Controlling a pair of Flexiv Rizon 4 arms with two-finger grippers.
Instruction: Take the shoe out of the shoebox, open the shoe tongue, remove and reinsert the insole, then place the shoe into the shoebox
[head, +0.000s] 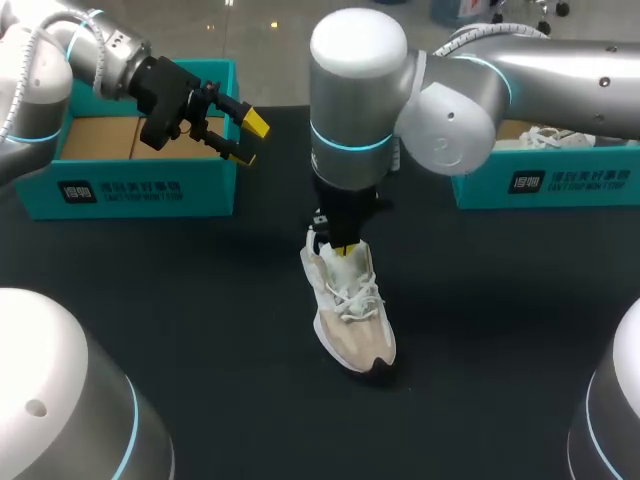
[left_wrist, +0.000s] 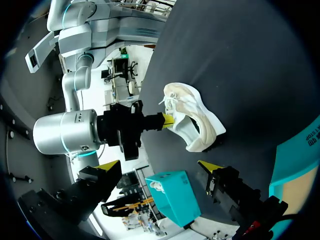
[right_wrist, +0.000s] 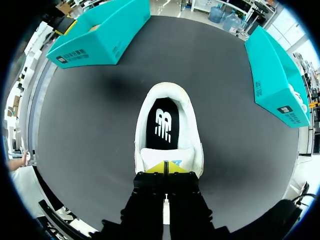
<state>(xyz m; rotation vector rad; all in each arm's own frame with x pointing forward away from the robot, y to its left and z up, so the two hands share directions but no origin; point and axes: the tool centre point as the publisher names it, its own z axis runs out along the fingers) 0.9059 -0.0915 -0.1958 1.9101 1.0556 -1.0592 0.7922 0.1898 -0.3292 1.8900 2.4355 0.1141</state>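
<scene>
The right end effector is gripping the tongue of the shoe.
The shoe is standing on its sole on the counter, between the left shoebox and the right shoebox, apart from both, with the black insole lying flat inside. The fingers are pinching the tongue's top edge from both sides. In my judgement, the tongue is best drawn toward the toe, low and slowly, so the light shoe is not lifting or tipping. The left end effector is hanging open over the left shoebox; bracing the heel with it would likely be helping.
</scene>
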